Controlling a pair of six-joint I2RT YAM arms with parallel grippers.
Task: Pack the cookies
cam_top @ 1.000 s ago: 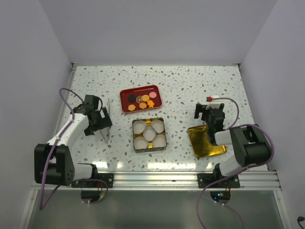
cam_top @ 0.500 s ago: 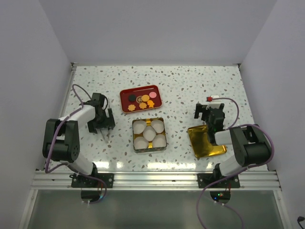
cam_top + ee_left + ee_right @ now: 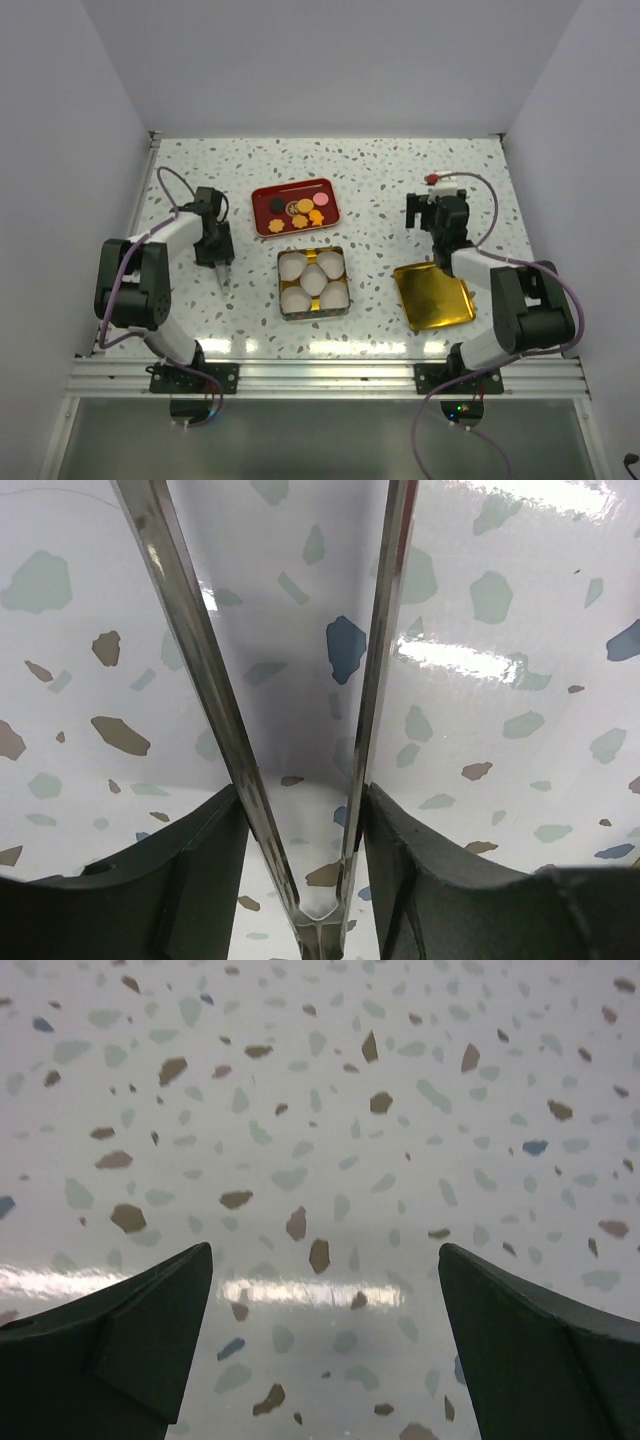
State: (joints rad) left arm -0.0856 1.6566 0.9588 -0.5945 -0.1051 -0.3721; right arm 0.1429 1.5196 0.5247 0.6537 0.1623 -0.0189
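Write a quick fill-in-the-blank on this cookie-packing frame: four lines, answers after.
1. The cookies lie on a tray whose colour is ____.
2. The tin holds ____ white paper cups.
3. The tweezers are gripped by the ____ gripper.
4. In the top view, the gold lid lies to the ____ of the tin.
Missing words: red; five; left; right.
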